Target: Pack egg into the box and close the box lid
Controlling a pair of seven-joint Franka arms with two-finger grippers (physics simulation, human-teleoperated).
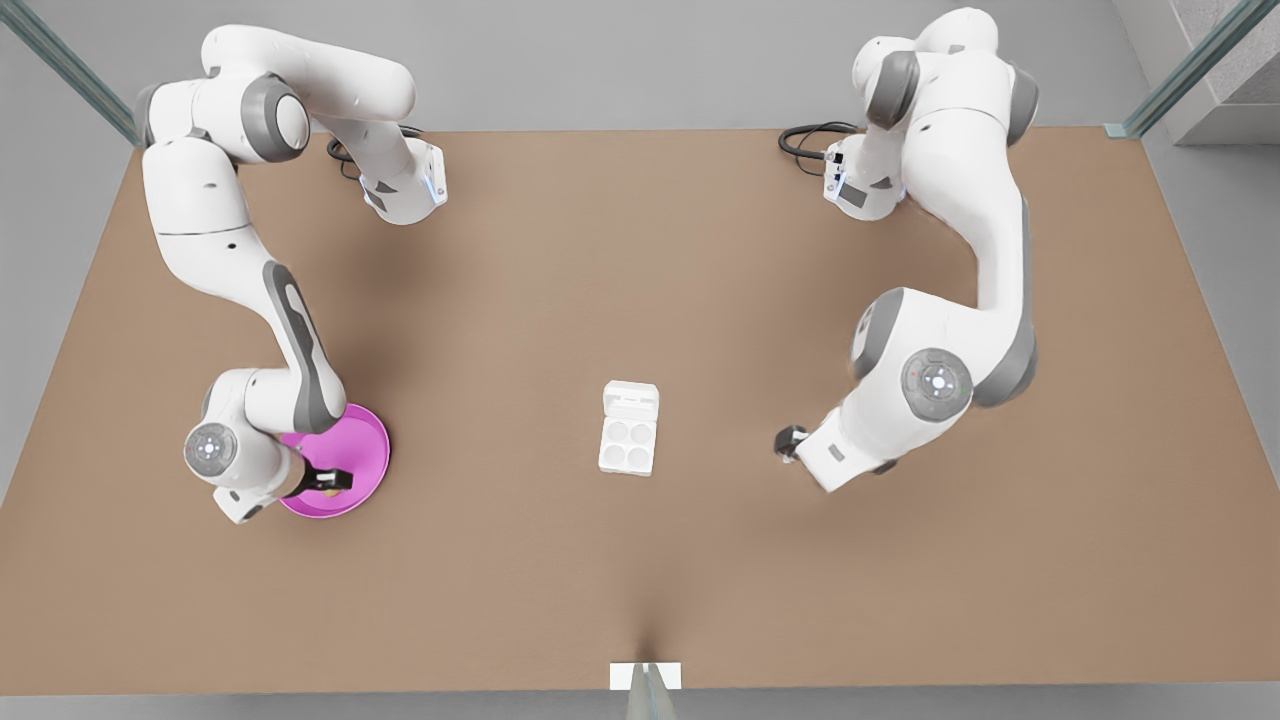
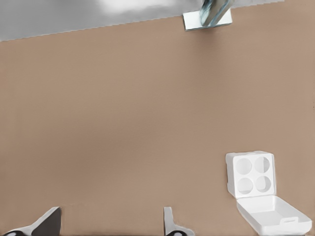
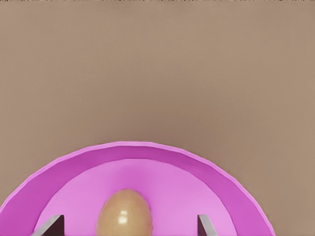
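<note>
box [image 1: 628, 443] open, four cups empty, box lid [image 1: 631, 397] back | egg [image 3: 124, 216] on pink plate [image 1: 370, 450], between spread right claw [image 3: 129, 226] fingers | left claw [image 2: 109, 223] beside box, parted, fingertips cropped

No readable txt, labels, brands or nos. anywhere: arms, carton, plate & table are all blank.

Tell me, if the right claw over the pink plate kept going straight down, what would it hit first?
Most likely the egg: it lies on the pink plate between the right claw's open fingers. How far off it still is, I cannot tell.
</note>
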